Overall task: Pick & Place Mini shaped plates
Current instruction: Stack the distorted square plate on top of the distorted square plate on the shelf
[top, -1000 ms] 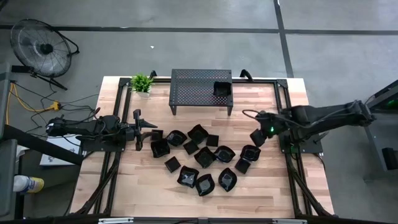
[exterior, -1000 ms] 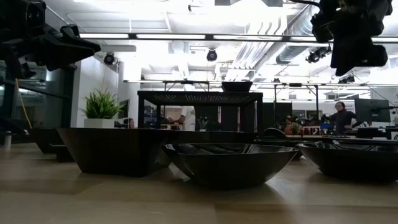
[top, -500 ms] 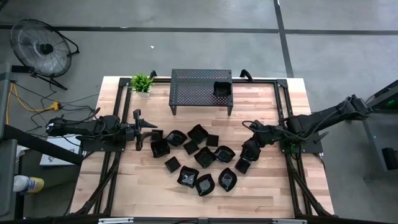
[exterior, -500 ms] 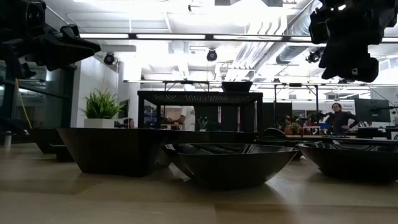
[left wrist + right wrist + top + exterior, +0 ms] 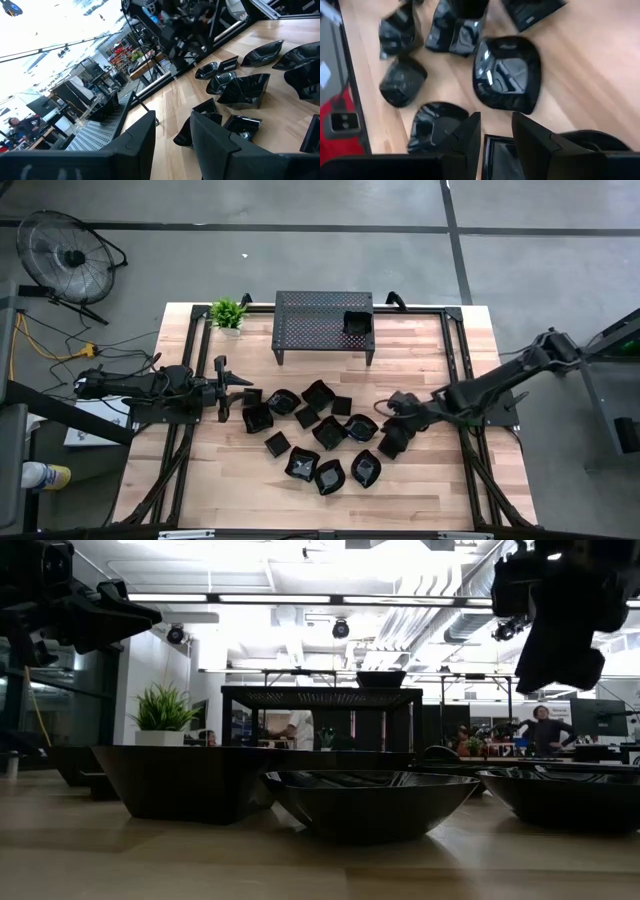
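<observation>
Plates (image 5: 318,435) lie clustered mid-bench; the right end effector (image 5: 396,432), fingers parted and holding nothing, hangs above the cluster's right edge, a small square plate (image 5: 501,162) directly beneath it. Left end effector (image 5: 222,388), likewise parted and empty, waits beside the cluster's left edge.

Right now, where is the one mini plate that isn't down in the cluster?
In the high view, the square mini plate sits on the right end of the perforated stand at the table's far edge, right of the small plant.
</observation>
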